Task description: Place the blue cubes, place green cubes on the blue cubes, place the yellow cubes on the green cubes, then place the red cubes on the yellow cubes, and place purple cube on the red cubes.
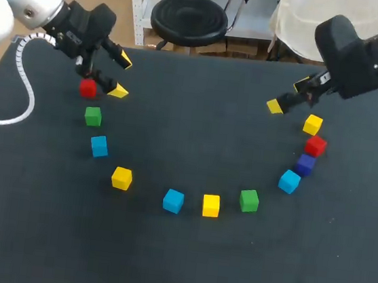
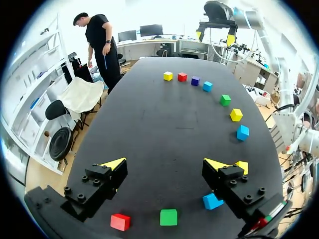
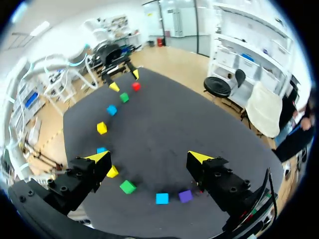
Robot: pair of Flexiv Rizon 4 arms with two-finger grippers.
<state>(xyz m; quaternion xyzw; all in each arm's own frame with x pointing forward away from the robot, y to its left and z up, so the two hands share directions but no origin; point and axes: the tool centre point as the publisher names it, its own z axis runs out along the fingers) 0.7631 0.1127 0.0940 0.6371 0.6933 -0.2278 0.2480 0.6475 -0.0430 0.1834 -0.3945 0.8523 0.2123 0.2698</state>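
Observation:
Cubes lie in an arc on the black table [image 1: 196, 135]: red [image 1: 88, 88], green [image 1: 93, 115], blue [image 1: 99, 145], yellow [image 1: 121, 177], blue [image 1: 173, 200], yellow [image 1: 211, 205], green [image 1: 249, 200], blue [image 1: 289, 181], purple [image 1: 304, 164], red [image 1: 315, 146], yellow [image 1: 312, 124]. My left gripper [image 1: 121, 76] hangs open just above and right of the left red cube. In its wrist view the left gripper [image 2: 167, 164] is empty, with the red cube [image 2: 120, 221] and green cube [image 2: 168, 217] below it. My right gripper [image 1: 291, 95] is open above the arc's right end; in its own view the right gripper [image 3: 148, 157] holds nothing.
All cubes rest singly on the table, none stacked. The table's middle, inside the arc, is bare black surface [image 2: 169, 124]. My left arm's white cable [image 1: 24, 88] loops over the table's left edge.

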